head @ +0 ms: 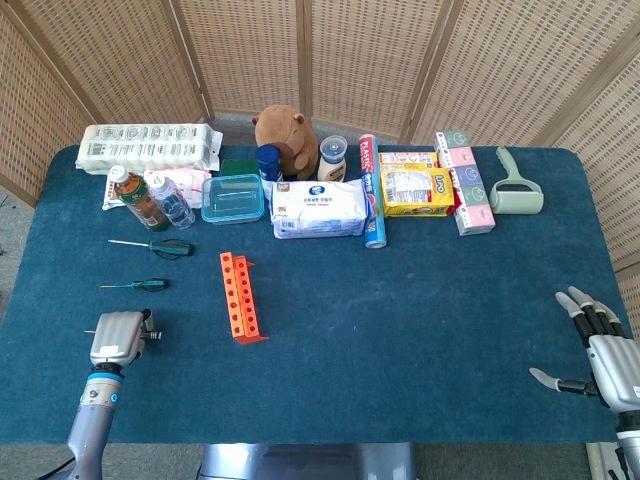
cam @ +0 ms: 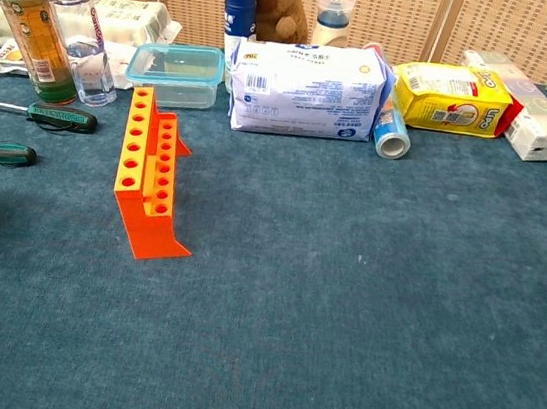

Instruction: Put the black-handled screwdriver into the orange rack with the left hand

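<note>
Two slim screwdrivers with dark handles lie flat on the blue carpeted surface point(head: 420, 330): the farther screwdriver point(head: 153, 245) just ahead of the tea bottle's base, and the nearer screwdriver point(head: 136, 285) between it and the left robot hand point(head: 118, 336). Both handles look dark green to black in these views, and which one is the black-handled tool cannot be told for sure. Each rests untouched, shaft pointing away from the orange plastic rack point(head: 238, 296).

The left robot hand sits at the near left edge, just short of the nearer screwdriver, fingers curled in under its grey back and holding a small tool; only fingertip parts of it show at the left border of the chest view. The rack, a stepped strip of round holes, stands upright on the surface to the right of that hand and slightly beyond it, apart from both screwdrivers.

The right robot hand point(head: 600, 350) is well apart at the far right edge, fingers spread and empty.

Beyond the left robot hand, along the back of the surface, stand a brown tea bottle point(head: 135, 197), a clear water bottle point(head: 175, 205), a clear lidded food box point(head: 233, 198), a white wipes pack point(head: 318, 209), a brown plush capybara point(head: 285, 135) and a yellow snack bag point(head: 415, 190).
</note>
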Robot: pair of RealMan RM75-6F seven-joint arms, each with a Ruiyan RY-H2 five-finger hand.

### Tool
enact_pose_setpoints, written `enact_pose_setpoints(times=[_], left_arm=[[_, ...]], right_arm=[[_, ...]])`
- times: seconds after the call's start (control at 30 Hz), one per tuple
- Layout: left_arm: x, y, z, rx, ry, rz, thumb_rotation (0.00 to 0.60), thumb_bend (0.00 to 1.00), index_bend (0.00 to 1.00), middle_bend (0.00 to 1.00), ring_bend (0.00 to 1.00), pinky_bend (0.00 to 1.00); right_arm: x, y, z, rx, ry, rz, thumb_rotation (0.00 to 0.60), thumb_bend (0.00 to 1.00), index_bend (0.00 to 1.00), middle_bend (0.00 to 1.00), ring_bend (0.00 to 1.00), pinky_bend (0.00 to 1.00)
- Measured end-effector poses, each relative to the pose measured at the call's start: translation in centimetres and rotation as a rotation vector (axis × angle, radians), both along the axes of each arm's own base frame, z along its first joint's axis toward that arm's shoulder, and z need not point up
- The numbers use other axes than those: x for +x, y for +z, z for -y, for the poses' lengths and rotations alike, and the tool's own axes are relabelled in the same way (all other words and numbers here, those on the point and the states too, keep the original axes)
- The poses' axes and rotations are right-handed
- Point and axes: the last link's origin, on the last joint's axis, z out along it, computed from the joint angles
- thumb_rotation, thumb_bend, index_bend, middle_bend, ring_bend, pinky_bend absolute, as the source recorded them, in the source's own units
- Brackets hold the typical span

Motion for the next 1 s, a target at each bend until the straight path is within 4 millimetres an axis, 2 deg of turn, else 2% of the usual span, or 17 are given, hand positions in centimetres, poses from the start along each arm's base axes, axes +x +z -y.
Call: enact_pose_setpoints(times=[0.27, 0.67, 1.0], left_arm=[[0.0, -0.2, 0.0, -0.004, 0.006, 0.003, 0.6, 0.34, 0.51, 1.0, 1.0, 1.0], [0.2, -0.6, 0.0, -0.006, -0.001, -0.005, 0.6, 0.41, 0.51, 1.0, 1.0, 1.0], [1.0, 1.1, 0.5, 0.023, -0.03, 0.039, 0.6, 0.41, 0.51, 1.0, 1.0, 1.0]], right_arm=[[0.0, 0.0, 0.0, 0.0, 0.001, 0.002, 0.404, 0.0, 0.04, 0.0, 0.0, 0.0], [0.0, 0.1, 0.0, -0.001, 0.005, 0.006, 0.41, 0.0, 0.04, 0.0, 0.0, 0.0], [0.0, 0.1, -0.1, 0.003, 0.005, 0.004, 0.41, 0.0, 0.04, 0.0, 0.0, 0.0]])
